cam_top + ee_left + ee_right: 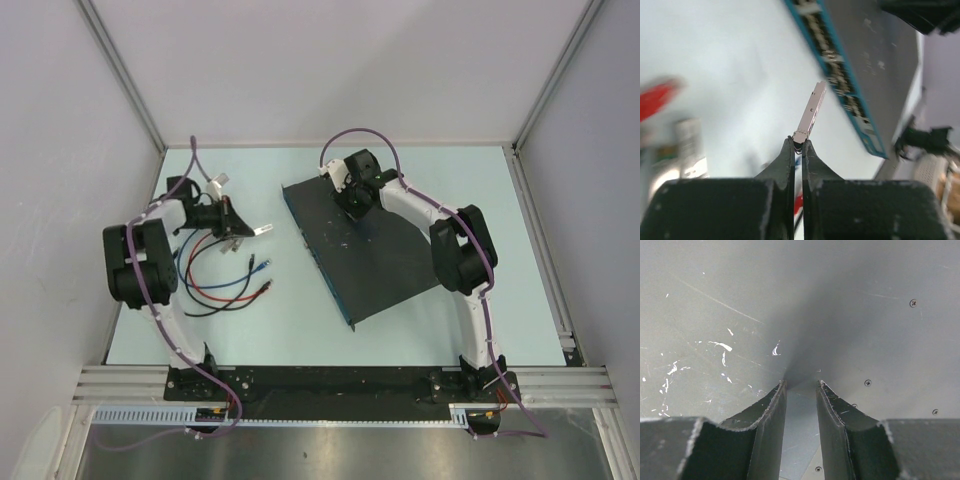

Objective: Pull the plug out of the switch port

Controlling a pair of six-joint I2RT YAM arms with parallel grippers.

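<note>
Plug (810, 116), a slim silver metal piece, is pinched by its near end in the left jaws, which are closed tight on it with no gap showing. It sticks out straight ahead of their tips, clear of the counter (300, 335) and out of any socket. Ahead and to the right of the left jaws lies the switch (880, 55), its bluish socket edge near the plug but apart from it. The right jaws stand slightly parted over the scuffed, pale-specked top of the switch, tips down at its surface and nothing between them; whether they press on it cannot be told. Loose red, blue and black cables (225, 278) lie looped on the counter beneath the left jaws.
</note>
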